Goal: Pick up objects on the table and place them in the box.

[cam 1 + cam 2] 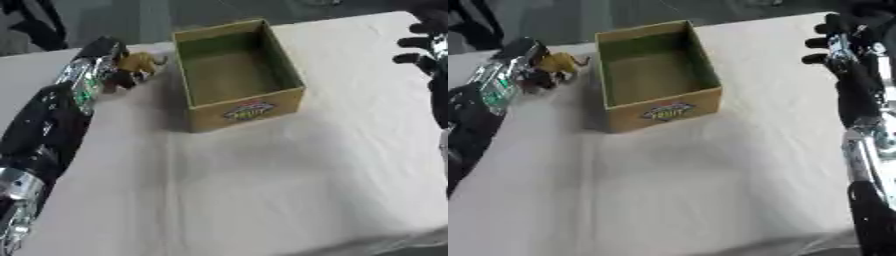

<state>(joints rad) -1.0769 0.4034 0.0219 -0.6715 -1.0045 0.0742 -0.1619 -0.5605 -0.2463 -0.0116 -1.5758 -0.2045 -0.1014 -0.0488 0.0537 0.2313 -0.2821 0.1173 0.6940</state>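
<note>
Cardboard open box [238, 75] with green lining looks empty. Left hand [112, 67] has fingers curled round small yellow-brown toy figure [140, 62] just left of box; placing remains. Right hand [843, 42] idle, relaxed.

A desk [262, 190] covered in a pale cream cloth fills the view, its surface lying askew with soft creases running across the near half. Sitting right on it, toward the far left-centre, is an open cardboard box [238, 75], olive-brown with a green inside and a colourful label on its near wall. Just beside the box's left wall, a small yellow-brown toy [140, 62] shows against the cloth, though whether it rests on the desk is hard to tell.
</note>
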